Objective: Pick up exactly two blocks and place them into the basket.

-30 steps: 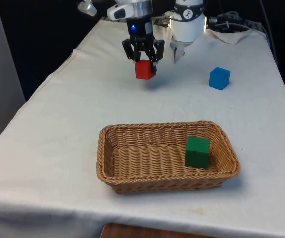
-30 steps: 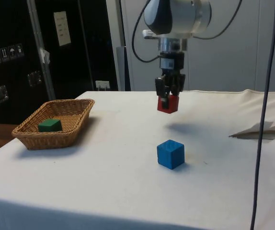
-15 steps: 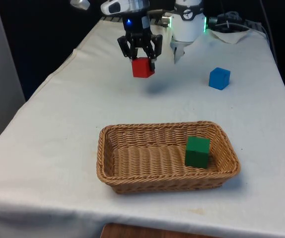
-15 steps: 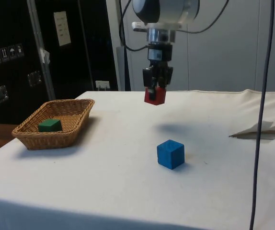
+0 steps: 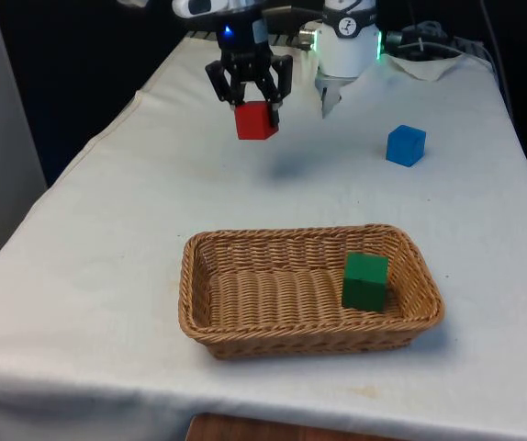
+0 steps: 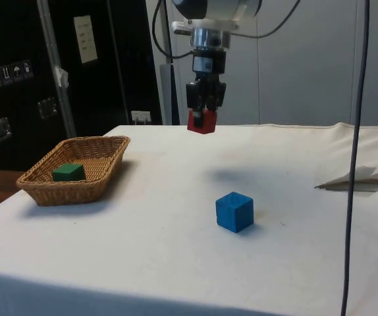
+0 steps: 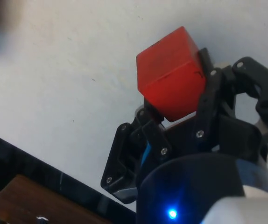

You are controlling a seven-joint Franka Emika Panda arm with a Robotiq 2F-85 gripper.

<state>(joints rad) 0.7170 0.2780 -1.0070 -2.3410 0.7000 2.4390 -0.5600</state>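
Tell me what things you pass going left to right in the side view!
Basket holding the green block → red block held up in the gripper → blue block on the table.

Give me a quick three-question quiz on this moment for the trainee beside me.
1. True or false: the gripper holds the red block in the air.
2. Which block lies in the basket? A) blue B) green C) red
3. Fill in: the blue block rests on the ____.

Key: 1 true. 2 B, the green block. 3 table, on the front view's right, apart from the basket.
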